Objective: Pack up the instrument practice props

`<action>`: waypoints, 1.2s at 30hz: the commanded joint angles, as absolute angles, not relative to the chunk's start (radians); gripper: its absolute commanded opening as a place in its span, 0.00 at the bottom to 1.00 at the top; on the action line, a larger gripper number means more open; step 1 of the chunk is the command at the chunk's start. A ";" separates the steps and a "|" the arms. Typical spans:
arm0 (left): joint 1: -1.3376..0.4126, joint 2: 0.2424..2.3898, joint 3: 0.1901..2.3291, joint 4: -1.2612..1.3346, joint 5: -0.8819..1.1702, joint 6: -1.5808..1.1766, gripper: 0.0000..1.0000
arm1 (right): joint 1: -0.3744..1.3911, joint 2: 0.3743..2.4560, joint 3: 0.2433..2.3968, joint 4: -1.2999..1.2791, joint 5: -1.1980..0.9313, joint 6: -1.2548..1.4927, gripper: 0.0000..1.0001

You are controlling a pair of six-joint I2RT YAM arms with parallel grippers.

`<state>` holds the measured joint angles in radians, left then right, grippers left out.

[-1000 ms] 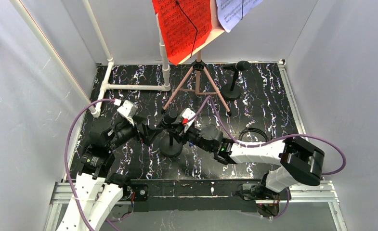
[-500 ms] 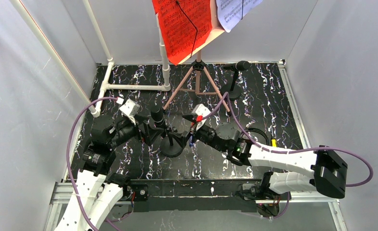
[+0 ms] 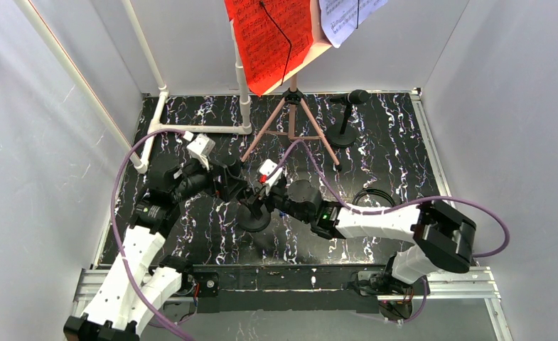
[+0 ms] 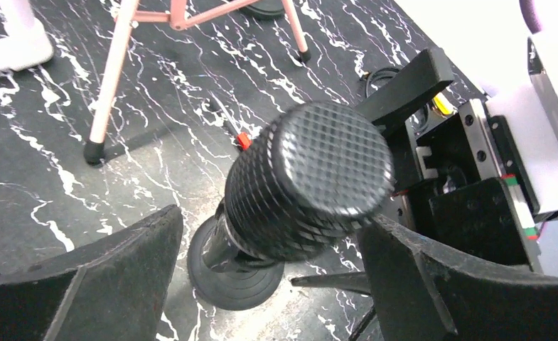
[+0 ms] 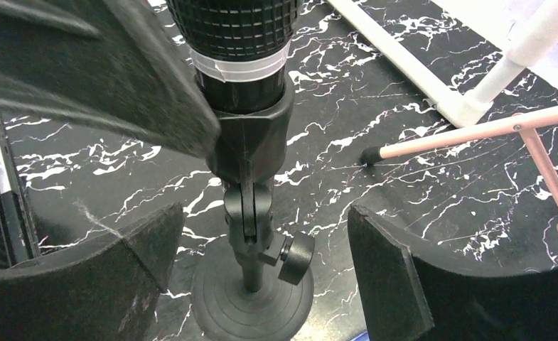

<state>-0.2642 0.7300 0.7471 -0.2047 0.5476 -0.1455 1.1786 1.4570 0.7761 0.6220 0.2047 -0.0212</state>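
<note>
Enclosure: white walls on three sides of a black, white-veined table (image 3: 389,156). A white pipe frame (image 3: 197,128) lies at the upper left of the overhead view.
Rack position: the pink rack (image 3: 292,121) stands unfolded on its tripod legs at upper centre.
Sheet position: the red sheet (image 3: 269,39) and the white sheet (image 3: 347,18) rest on the rack at the top edge of the frame.
Second unit: the far microphone (image 3: 345,117) stands upright on its round base, right of the tripod and near one of its legs, well apart from both arms.
First unit: the near microphone (image 3: 251,207) stands upright on its base at frame centre, between the two tools.
Left tool: the left gripper (image 4: 269,220) has its jaws spread wide, one on each side of the meshed head of the near microphone. A gap shows on the left side of the wrist view; contact on the other side cannot be told. No firm hold is evident.
Right tool: the right gripper (image 5: 261,231) has its jaws spread wide, straddling the stem and clip below the head without touching them. It holds nothing.
Step in hand: judged to be the approach to the near microphone, one tool at the head, the other at the stand.
Done: nothing appears packed.
Left to do: both microphones, both sheets and the rack. No box or bag is in view, so the destination cannot be told.
</note>
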 commanded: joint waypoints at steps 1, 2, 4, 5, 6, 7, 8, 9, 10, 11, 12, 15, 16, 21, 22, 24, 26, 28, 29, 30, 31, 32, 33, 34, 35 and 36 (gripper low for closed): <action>-0.267 0.787 0.782 -0.126 0.620 -0.173 0.88 | 1.183 1.505 0.839 0.774 0.243 -0.068 0.90; -0.267 0.788 0.779 -0.112 0.610 -0.170 0.88 | 1.182 1.515 0.846 0.777 0.245 -0.075 0.88; -0.266 0.786 0.770 -0.086 0.575 -0.162 0.88 | 1.182 1.539 0.861 0.786 0.241 -0.086 0.84; -0.266 0.784 0.765 -0.075 0.559 -0.157 0.87 | 1.182 1.549 0.869 0.791 0.239 -0.091 0.81; -0.267 0.781 0.760 -0.061 0.544 -0.154 0.87 | 1.183 1.558 0.875 0.794 0.237 -0.096 0.79; -0.267 0.778 0.754 -0.045 0.530 -0.150 0.86 | 1.182 1.564 0.877 0.800 0.236 -0.099 0.77; -0.267 0.776 0.748 -0.025 0.517 -0.147 0.86 | 1.183 1.568 0.877 0.806 0.237 -0.100 0.74; -0.267 0.774 0.743 -0.006 0.507 -0.141 0.85 | 1.183 1.572 0.877 0.811 0.238 -0.101 0.72; -0.267 0.772 0.736 0.022 0.500 -0.135 0.84 | 1.182 1.575 0.879 0.811 0.240 -0.102 0.70; -0.268 0.773 0.732 0.040 0.494 -0.129 0.84 | 1.182 1.580 0.882 0.810 0.241 -0.106 0.67; -0.268 0.775 0.732 0.050 0.494 -0.124 0.83 | 1.182 1.585 0.885 0.806 0.239 -0.109 0.64; -0.272 0.787 0.723 0.055 0.494 -0.103 0.79 | 1.182 1.595 0.889 0.794 0.238 -0.115 0.58; -0.274 0.783 0.712 0.056 0.493 -0.100 0.79 | 1.183 1.596 0.886 0.794 0.239 -0.115 0.56; -0.305 0.764 0.657 0.082 0.469 -0.098 0.79 | 1.182 1.598 0.874 0.806 0.234 -0.106 0.47; -0.312 0.764 0.643 0.097 0.454 -0.108 0.79 | 1.182 1.600 0.873 0.810 0.231 -0.100 0.46; -0.316 0.772 0.621 0.134 0.423 -0.135 0.77 | 1.183 1.604 0.873 0.814 0.228 -0.094 0.42; -0.318 0.781 0.614 0.156 0.411 -0.146 0.75 | 1.182 1.606 0.873 0.815 0.222 -0.091 0.38; -0.317 0.788 0.615 0.166 0.412 -0.149 0.71 | 1.183 1.610 0.873 0.810 0.217 -0.090 0.34; -0.317 0.788 0.616 0.169 0.419 -0.150 0.68 | 1.182 1.613 0.871 0.807 0.218 -0.090 0.32; -0.317 0.787 0.618 0.169 0.423 -0.148 0.64 | 1.183 1.616 0.869 0.803 0.218 -0.089 0.29; -0.317 0.779 0.618 0.169 0.429 -0.145 0.59 | 1.183 1.618 0.867 0.798 0.218 -0.091 0.27; -0.317 0.770 0.618 0.169 0.430 -0.141 0.52 | 1.183 1.621 0.864 0.793 0.217 -0.091 0.24; -0.317 0.758 0.616 0.169 0.426 -0.140 0.46 | 1.183 1.625 0.858 0.788 0.219 -0.092 0.20; -0.317 0.747 0.615 0.169 0.421 -0.135 0.39 | 1.182 1.627 0.850 0.784 0.219 -0.092 0.15; -0.317 0.736 0.615 0.169 0.419 -0.132 0.34 | 1.183 1.629 0.839 0.784 0.220 -0.091 0.12; -0.317 0.726 0.616 0.168 0.421 -0.131 0.29 | 1.182 1.631 0.832 0.780 0.220 -0.091 0.08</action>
<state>-0.3183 0.7773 0.6136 0.1253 0.4316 -0.1352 1.1851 1.6096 0.8425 0.7631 0.2062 -0.0784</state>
